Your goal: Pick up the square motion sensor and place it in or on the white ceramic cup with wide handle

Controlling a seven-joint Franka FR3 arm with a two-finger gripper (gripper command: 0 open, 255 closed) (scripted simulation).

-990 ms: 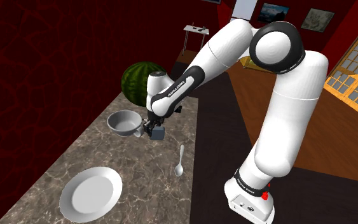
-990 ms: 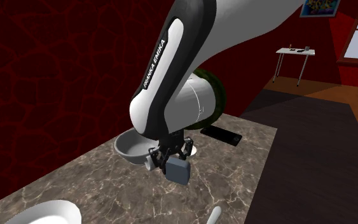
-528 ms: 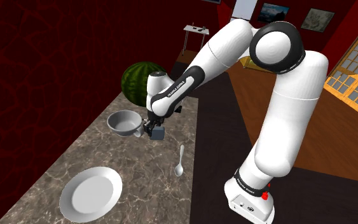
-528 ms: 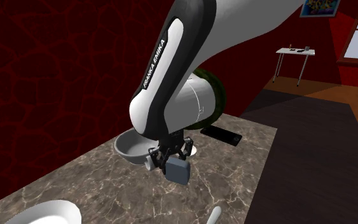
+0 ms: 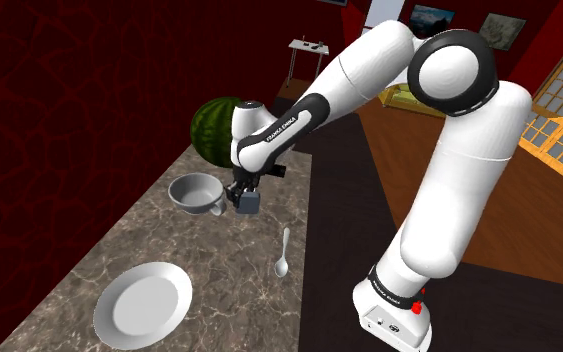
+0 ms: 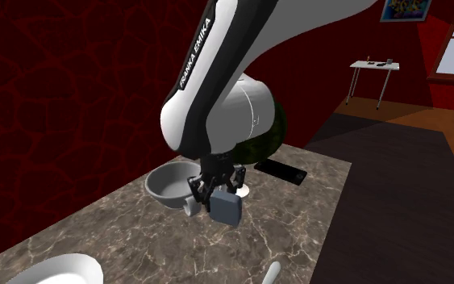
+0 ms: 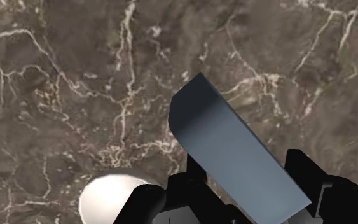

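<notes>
Clasping the square motion sensor [image 5: 251,201] between its two black fingers, the gripper [image 5: 243,199] hangs over the marbled bench [image 5: 209,285] with the arm reaching down from the shoulder view's upper right. The sensor shows as a plain grey-blue block, tilted, one flat face turned outward in the second exterior view [image 6: 228,208], where the gripper [image 6: 214,197] pinches it from above. It sits clear of the bench surface, just beside the cup [image 5: 195,190] on the shoulder view's right, and not over the cup's opening. The cup is drawn pale grey, wide and shallow like a bowl [image 6: 168,184].

From the wrist view the sensor [image 7: 234,153] slants across the gripper [image 7: 244,177], with the veined bench [image 7: 63,83] below it.

A striped green watermelon [image 5: 217,125] stands behind the cup. A white plate [image 5: 144,300] lies nearer the camera, well apart from the cup, and a white spoon [image 5: 283,255] lies near the bench's right edge. A flat black object [image 6: 281,171] rests on the bench by the watermelon [image 6: 270,133].
</notes>
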